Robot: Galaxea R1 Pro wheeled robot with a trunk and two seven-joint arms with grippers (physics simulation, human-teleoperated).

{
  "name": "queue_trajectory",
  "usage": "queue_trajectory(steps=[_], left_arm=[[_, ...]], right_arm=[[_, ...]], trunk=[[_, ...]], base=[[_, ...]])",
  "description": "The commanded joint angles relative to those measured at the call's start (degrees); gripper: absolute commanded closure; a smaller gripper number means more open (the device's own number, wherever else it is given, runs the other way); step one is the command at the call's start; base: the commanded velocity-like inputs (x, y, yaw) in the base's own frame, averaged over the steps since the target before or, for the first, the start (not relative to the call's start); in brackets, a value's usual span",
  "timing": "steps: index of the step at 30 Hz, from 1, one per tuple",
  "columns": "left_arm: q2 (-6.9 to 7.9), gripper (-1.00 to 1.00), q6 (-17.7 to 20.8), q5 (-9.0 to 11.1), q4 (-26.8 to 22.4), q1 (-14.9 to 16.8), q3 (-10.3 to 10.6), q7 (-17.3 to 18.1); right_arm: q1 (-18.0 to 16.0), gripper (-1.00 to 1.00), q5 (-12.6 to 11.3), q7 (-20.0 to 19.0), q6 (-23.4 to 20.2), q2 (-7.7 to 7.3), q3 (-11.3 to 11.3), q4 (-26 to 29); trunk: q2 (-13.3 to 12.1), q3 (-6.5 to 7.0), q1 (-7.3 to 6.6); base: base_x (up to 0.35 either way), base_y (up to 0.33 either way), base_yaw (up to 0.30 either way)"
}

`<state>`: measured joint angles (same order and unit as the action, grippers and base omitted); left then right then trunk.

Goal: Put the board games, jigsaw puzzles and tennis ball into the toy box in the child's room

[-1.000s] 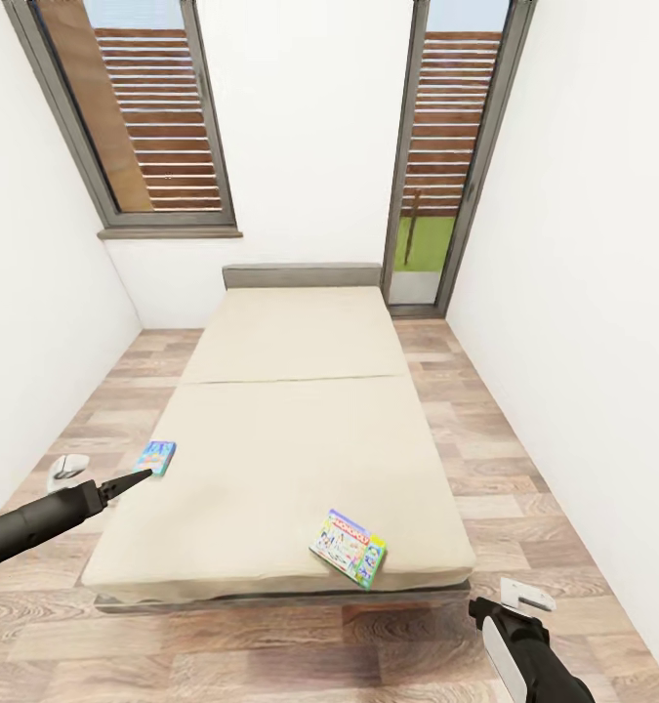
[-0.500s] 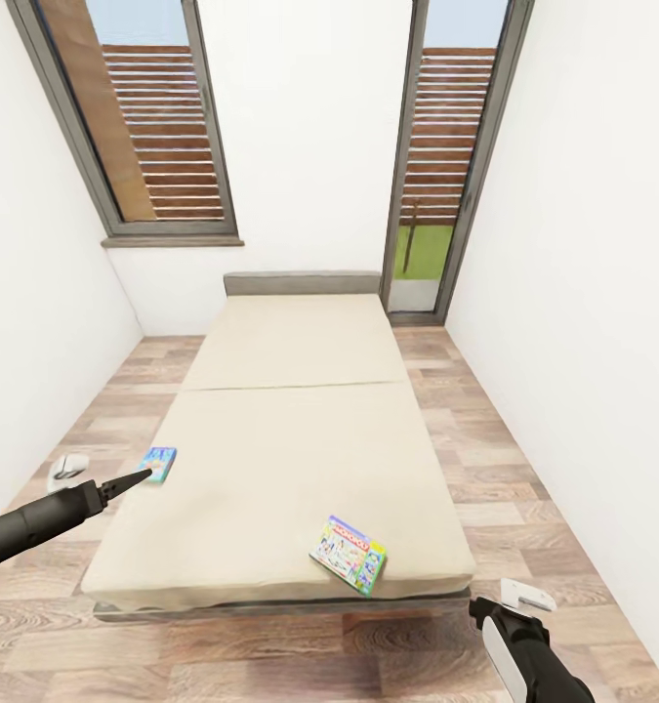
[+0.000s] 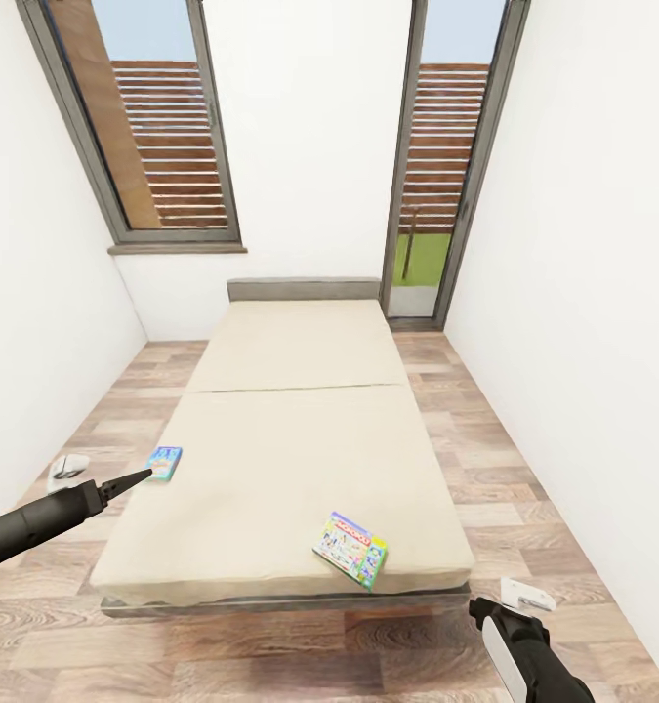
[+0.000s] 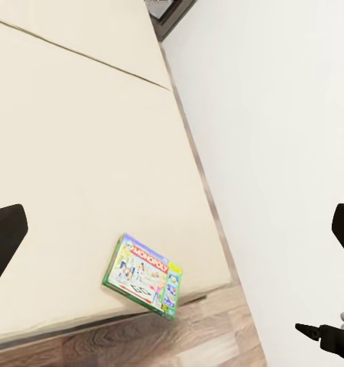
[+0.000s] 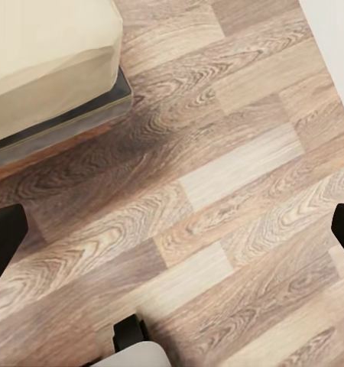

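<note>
A long beige bed point(image 3: 300, 439) runs down the middle of a narrow room, its grey headboard against the far wall between a window point(image 3: 153, 127) on the left and a glass door point(image 3: 446, 166) on the right. Two board games lie flat on the mattress. The larger one, the Monopoly box point(image 3: 350, 550), sits near the foot of the bed toward its right corner, turned at an angle; the left wrist view has it close to the mattress edge point(image 4: 143, 276). The smaller blue game point(image 3: 164, 462) rests right at the left edge of the bed, about halfway along the nearer mattress section.

The left gripper point(image 3: 134, 480) reaches out low beside the bed, its dark tip just short of the blue game and apart from it. In its wrist view the two fingers stand at opposite edges, spread wide and holding nothing. The right gripper point(image 3: 517, 598) hangs over the wood floor point(image 5: 218, 191) past the foot of the bed, its fingers likewise wide apart and empty
</note>
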<state>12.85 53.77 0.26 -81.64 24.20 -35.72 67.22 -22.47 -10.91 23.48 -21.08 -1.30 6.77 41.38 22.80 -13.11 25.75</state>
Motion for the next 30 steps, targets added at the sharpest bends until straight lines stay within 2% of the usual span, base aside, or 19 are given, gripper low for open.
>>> queue_trajectory(steps=[1, 30], left_arm=[[0.02, -1.0, 0.6, 0.0, 0.0, 0.1, -0.1, 0.2], [-0.02, -1.0, 0.6, 0.0, 0.0, 0.1, -0.1, 0.2]], right_arm=[[0.0, -1.0, -0.5, 0.3, -0.2, -0.01, -0.1, 0.1], [0.0, -1.0, -0.5, 0.3, -0.2, -0.01, -0.1, 0.1]], trunk=[[0.1, -0.02, 0.03], [0.1, 2.69, 0.03]], base=[[-0.063, 0.026, 0.0], [-0.007, 0.002, 0.0]])
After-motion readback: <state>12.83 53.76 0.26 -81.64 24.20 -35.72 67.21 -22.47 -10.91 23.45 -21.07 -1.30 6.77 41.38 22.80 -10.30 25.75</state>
